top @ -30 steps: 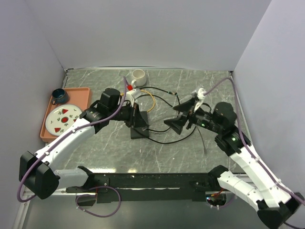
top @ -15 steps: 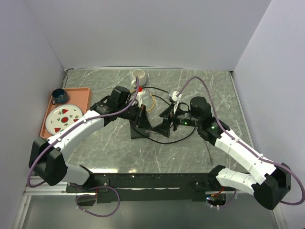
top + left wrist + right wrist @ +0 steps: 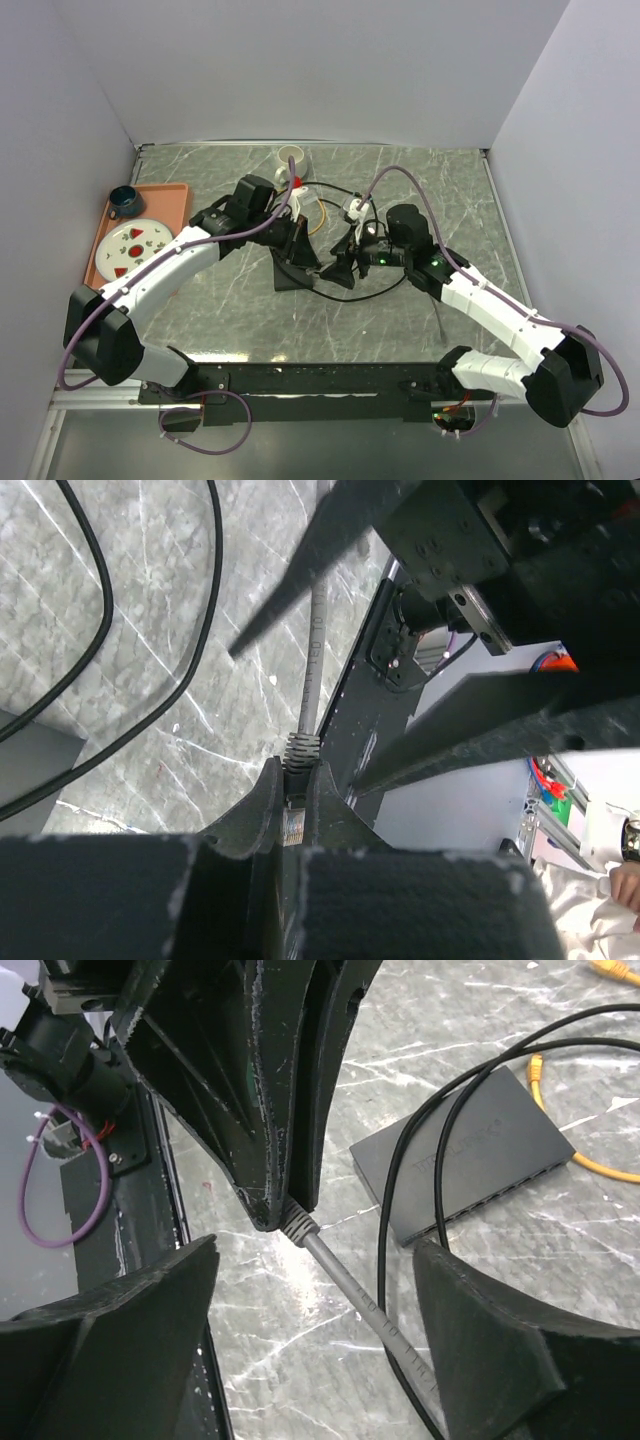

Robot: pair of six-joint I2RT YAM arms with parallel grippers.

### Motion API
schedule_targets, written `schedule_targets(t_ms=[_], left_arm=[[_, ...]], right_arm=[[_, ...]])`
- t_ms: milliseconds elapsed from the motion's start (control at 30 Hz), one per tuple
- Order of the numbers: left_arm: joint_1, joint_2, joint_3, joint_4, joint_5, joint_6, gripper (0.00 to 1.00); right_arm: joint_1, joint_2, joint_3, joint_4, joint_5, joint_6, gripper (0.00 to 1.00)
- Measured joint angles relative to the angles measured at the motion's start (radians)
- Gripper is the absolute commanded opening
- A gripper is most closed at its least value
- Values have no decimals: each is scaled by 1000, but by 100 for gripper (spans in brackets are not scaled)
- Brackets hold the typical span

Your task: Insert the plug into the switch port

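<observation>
My left gripper is shut on the plug, a clear connector with a grey ribbed boot. Its grey cable runs out from the boot and passes between the wide-apart fingers of my right gripper, which is open and touches nothing. The two grippers meet tip to tip above the table. The flat black switch box lies on the table just beyond them, with black cables draped over it. I cannot make out the switch port on its edge.
An orange tray at the left holds a plate and a blue cup. A white mug stands at the back. A yellow cable and black cables loop around the box.
My right arm has swung left until its open fingers straddle the grey cable at the left gripper's tips, and its jaws have narrowed slightly. The left gripper has shifted a little right, plug still held.
</observation>
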Motion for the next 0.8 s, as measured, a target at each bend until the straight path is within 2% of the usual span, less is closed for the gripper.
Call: schedule_targets(t_ms=[33,67,167,233,300,333,367,433,500,600,633,733,800], left_arm=[[0,0,0,-3,0,2,1],[-1,0,0,-6,0,4,1],[-1,0,0,-22,0,5,1],[-2,0,0,-28,-7,8,1],[0,0,0,-34,-18,11,1],[0,0,0,-36,-23,13,1],[0,0,0,-37,-27,15,1],[2,0,0,-39,-29,16,1],[2,0,0,-41,-29,18,6],[1,0,1,-40,-43,19,47],[1,0,2,-39,-62,18,68],[4,-3,13,-28,-156,-16,91],[19,-24,15,-14,-243,-54,95]], right_arm=[[1,3,0,0,-2,-4,65],[2,7,0,1,-5,-5,53],[2,27,0,0,-15,-20,33],[2,44,0,-3,-31,-22,32],[6,55,0,-4,-37,-23,19],[7,59,0,-6,-43,-24,5],[9,61,0,-11,-48,-26,0],[11,62,0,-18,-48,-35,0],[11,63,2,-24,-47,-34,0],[13,63,2,-23,-37,-37,0],[13,63,2,-24,-33,-37,0],[18,63,2,-27,-7,-35,0],[20,56,0,-23,20,-32,0]])
